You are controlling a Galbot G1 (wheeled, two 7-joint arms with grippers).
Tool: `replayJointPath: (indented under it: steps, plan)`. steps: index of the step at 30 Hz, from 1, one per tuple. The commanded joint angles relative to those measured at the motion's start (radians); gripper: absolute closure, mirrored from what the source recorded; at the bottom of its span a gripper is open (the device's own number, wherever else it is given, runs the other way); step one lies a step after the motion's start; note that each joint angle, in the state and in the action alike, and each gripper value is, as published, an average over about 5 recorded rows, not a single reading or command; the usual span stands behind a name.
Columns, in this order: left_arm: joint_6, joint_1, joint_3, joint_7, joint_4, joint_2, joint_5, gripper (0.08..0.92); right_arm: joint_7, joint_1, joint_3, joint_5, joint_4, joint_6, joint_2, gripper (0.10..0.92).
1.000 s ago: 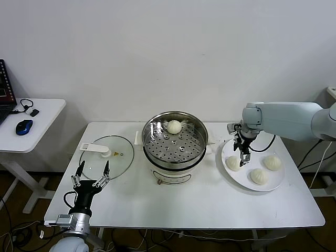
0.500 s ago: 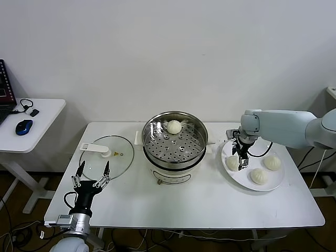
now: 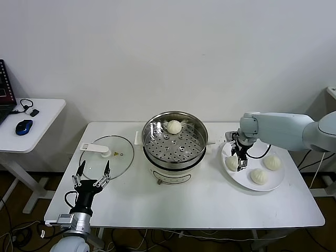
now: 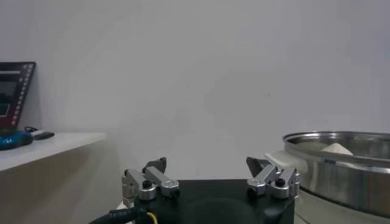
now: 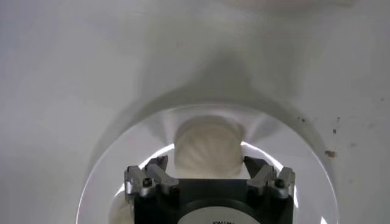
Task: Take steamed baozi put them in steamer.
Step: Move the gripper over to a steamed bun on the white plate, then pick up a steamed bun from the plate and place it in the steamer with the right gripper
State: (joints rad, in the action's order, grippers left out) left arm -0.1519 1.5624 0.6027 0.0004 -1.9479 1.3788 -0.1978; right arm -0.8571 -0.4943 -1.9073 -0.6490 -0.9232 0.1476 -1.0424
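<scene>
The right gripper [image 3: 241,163] has come down lower than it was a second ago. It now sits right over the bun [image 3: 232,163] on the plate [image 3: 275,181], near the right edge of the table [image 3: 199,205]. Its fingers [image 5: 266,172] are spread wide, one on each side of the bun [image 5: 208,146], and they do not squeeze it yet. Nothing is held.

This bun is round, so it has no long side. Its folded top faces up at the gripper.

Two more buns lie on the same plate, one [image 3: 259,176] toward the front edge and one [image 3: 272,162] toward the right edge. A fourth bun [image 3: 174,126] sits in the steamer [image 3: 175,146], at the back of the holed tray. The steamer stands in the middle of the table.

The left gripper [image 3: 91,172] waits at the front left corner, fingers spread and empty, just as before. The glass lid [image 3: 107,156] lies flat just behind it, by the left edge.
</scene>
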Motion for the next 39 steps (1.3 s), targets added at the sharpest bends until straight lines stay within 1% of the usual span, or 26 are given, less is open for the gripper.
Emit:
replayJointPath:
  steps: [1, 11, 18, 23, 26, 33, 39]
  plan:
    - [0.000, -0.002, 0.000, 0.000, -0.001, 0.000, -0.002, 0.177, 0.005, 0.010, 0.008, 0.006, 0.006, -0.002, -0.002, 0.229]
    - [0.000, 0.000, 0.002, -0.001, -0.005, 0.000, -0.005, 0.177, 0.011, 0.014, 0.023, 0.020, 0.004, -0.001, -0.007, 0.338]
    - [0.003, 0.003, 0.004, -0.001, -0.014, 0.001, -0.005, 0.177, -0.003, -0.055, 0.011, 0.015, -0.041, 0.000, 0.004, 0.349]
    - [0.008, 0.005, 0.005, 0.000, -0.024, -0.001, -0.005, 0.177, -0.023, -0.215, -0.059, -0.021, -0.129, -0.010, 0.009, 0.358]
    - [0.012, 0.003, 0.004, 0.000, -0.031, -0.003, -0.006, 0.177, -0.036, -0.334, -0.104, -0.072, -0.197, -0.014, 0.003, 0.363]
    - [0.024, 0.005, 0.000, 0.001, -0.054, -0.010, -0.007, 0.177, -0.064, -0.624, -0.206, -0.187, -0.411, -0.005, -0.037, 0.372]
    - [0.025, 0.009, -0.008, 0.002, -0.065, -0.017, -0.003, 0.177, -0.043, -0.754, -0.196, -0.296, -0.522, 0.061, -0.101, 0.375]
